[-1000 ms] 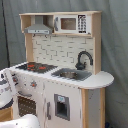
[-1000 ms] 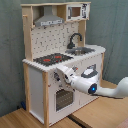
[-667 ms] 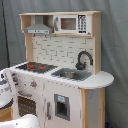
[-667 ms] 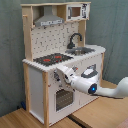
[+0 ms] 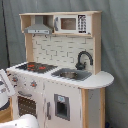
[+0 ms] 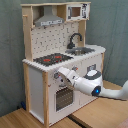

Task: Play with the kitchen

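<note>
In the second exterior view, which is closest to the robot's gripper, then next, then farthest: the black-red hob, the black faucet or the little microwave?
From the gripper at the kitchen's front:
1. Black-red hob, just above it.
2. Black faucet, farther back by the sink.
3. Small microwave, top shelf.

first exterior view: kitchen [image 5: 60, 75] from front-right, near | second exterior view: front-left, farther | shared: kitchen front

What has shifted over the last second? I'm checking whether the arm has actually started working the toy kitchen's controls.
Only the arm has changed: it shifted slightly and its gripper is opening. The arm still points toward the knob panel on the front of the kitchen but has drawn back a little, and the oven door looks as closed as it was. The hob, sink and faucet are as they were.
</note>
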You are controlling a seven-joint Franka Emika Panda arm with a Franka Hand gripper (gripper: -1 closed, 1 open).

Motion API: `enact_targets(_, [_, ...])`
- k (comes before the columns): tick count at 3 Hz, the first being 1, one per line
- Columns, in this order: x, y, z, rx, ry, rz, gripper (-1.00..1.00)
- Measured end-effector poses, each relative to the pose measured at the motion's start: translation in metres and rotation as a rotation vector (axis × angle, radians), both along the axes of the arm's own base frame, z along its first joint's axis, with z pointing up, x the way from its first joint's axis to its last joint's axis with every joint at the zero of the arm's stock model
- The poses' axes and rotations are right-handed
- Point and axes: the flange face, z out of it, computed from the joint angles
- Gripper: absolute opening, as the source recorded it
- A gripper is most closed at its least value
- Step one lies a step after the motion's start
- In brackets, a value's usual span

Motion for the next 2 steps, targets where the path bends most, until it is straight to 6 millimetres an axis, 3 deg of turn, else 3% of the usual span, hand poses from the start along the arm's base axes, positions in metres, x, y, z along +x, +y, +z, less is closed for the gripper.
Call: enact_targets(2, [-0.045, -0.012, 0.000, -0.058, -0.017, -0.031, 1.00])
